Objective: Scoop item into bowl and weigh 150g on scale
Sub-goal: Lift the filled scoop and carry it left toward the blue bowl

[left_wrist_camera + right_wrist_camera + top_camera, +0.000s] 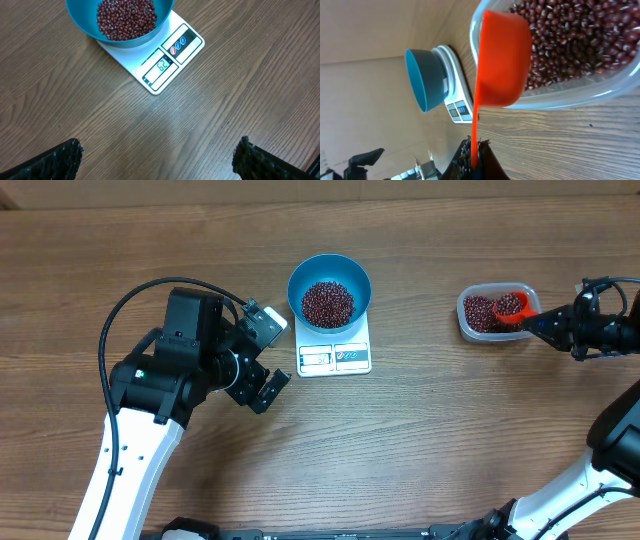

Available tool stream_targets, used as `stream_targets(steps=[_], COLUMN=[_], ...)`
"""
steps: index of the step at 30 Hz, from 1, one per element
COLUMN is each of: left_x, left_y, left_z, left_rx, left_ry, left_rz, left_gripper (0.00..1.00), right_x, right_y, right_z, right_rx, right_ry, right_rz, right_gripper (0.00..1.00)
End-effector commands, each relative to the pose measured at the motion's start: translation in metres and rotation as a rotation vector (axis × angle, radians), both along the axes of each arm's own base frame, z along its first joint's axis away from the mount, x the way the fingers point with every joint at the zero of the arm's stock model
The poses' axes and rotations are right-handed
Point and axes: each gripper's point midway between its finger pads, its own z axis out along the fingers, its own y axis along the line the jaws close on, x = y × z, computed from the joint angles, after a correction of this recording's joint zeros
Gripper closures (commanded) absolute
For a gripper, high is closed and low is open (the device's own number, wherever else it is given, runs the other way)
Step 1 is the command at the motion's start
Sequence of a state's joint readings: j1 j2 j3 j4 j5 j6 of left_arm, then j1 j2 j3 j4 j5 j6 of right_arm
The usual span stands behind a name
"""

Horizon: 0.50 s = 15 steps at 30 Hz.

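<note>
1. The table is brown wood grain and carries everything listed.
2. The left gripper hovers at 9 o'clock of the scale with its jaws spread wide and nothing between them.
3. The right gripper, at 3 o'clock of the table, is pressed together on the handle of the scoop.
4. The scale is flat, white and rectangular, at 12 o'clock of table centre. Its display strip is on the 6 o'clock edge; digits show but are not reliably legible.
5. The bowl is deep, plain and blue, and sits on the scale's 12 o'clock half.
6. The tub is clear plastic, at 3 o'clock of the bowl and well apart from it.
7. The scoop is small and red, with its cup above the tub.
8. The beans. Judgement on handling: they are hard, loose and light, and likely to roll and bounce if tipped fast. They should not be pinched directly but carried in the scoop, held by the handle and kept level, without touching the bowl. They are tiny, oval and dark red-brown. One mound covers the bowl floor and the rest are in the tub and the scoop.
</note>
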<state>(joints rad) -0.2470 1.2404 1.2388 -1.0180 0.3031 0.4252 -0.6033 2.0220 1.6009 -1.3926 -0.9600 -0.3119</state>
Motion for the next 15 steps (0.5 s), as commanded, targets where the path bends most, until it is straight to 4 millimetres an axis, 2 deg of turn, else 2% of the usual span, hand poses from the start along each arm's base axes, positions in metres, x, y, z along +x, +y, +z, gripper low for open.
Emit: stream_targets(steps=[1,8,15], left_x=[0.005,0.005,0.005], left_y=[0.000,0.000,0.000], left_z=[0.009,0.009,0.009], left_rx=[-0.006,-0.006,-0.006], left_ry=[-0.023,-0.023,-0.023], left_rz=[0.005,0.005,0.005], left_gripper=[0.00,0.00,0.00], right_x=[0.006,0.010,0.013], right_y=[0.002,0.009,0.021], right_z=[0.013,0.028,0.033], right_rx=[0.055,0.134,0.163], right_ry=[-0.082,-0.130,-0.139], right_rz=[0.000,-0.012,0.009], right_gripper=[0.96,0.96,0.96])
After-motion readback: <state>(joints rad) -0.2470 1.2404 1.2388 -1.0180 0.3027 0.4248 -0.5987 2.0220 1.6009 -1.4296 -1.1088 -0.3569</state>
